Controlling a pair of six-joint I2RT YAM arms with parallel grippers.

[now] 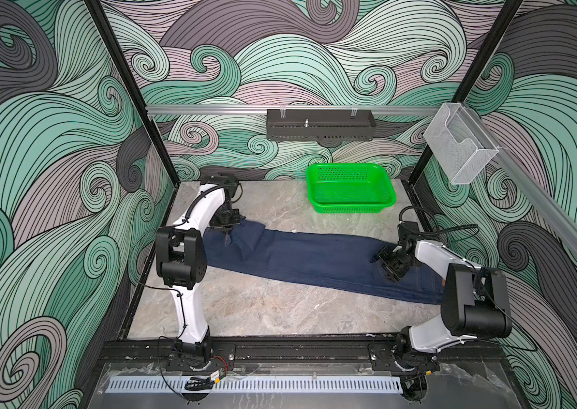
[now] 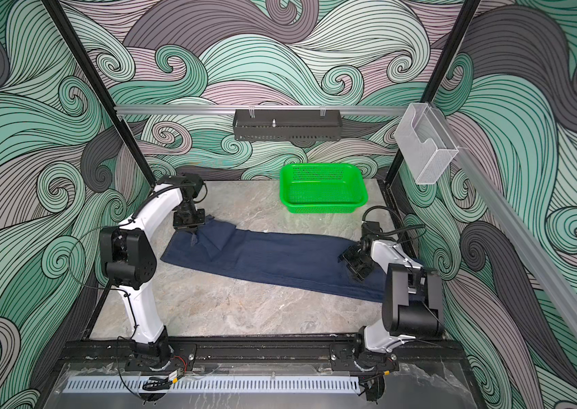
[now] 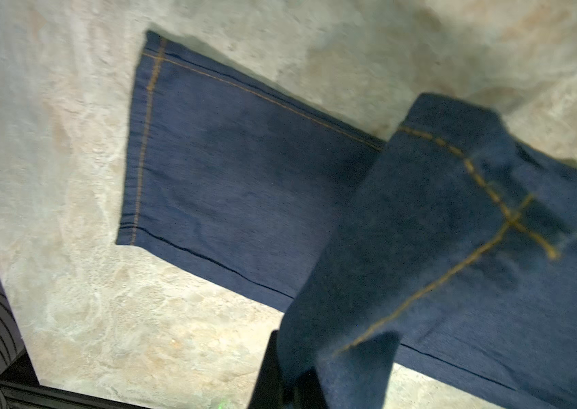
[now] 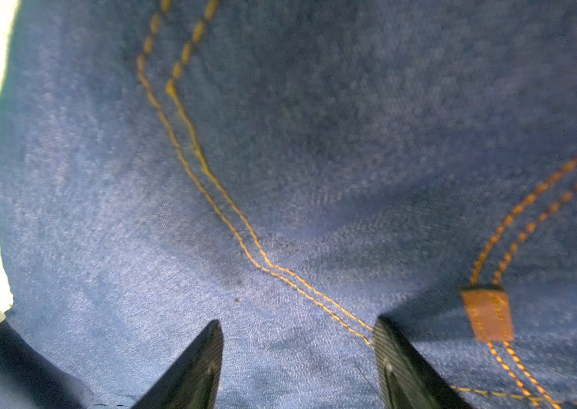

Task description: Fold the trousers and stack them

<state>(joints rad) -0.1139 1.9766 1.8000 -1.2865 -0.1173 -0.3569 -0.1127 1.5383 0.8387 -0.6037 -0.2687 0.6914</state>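
Observation:
The dark navy trousers point(image 1: 315, 258) point(image 2: 280, 258) lie stretched across the marble table in both top views, leg hems at the left, waist at the right. My left gripper point(image 1: 227, 236) point(image 2: 193, 236) point(image 3: 290, 386) is shut on the hem end of the upper leg point(image 3: 439, 248), which is raised and folded over. The lower leg point(image 3: 244, 184) stays flat beneath it. My right gripper point(image 1: 381, 263) point(image 2: 345, 265) point(image 4: 297, 329) is open and rests on the denim near the waist, with its fingers point(image 4: 202, 361) apart beside a tan patch point(image 4: 488, 313).
A green plastic basket point(image 1: 351, 207) point(image 2: 322, 209) stands at the back of the table, right of centre. A black shelf point(image 1: 319, 124) and a clear box point(image 1: 460, 148) hang on the rails above. Bare marble point(image 1: 262, 301) lies in front of the trousers.

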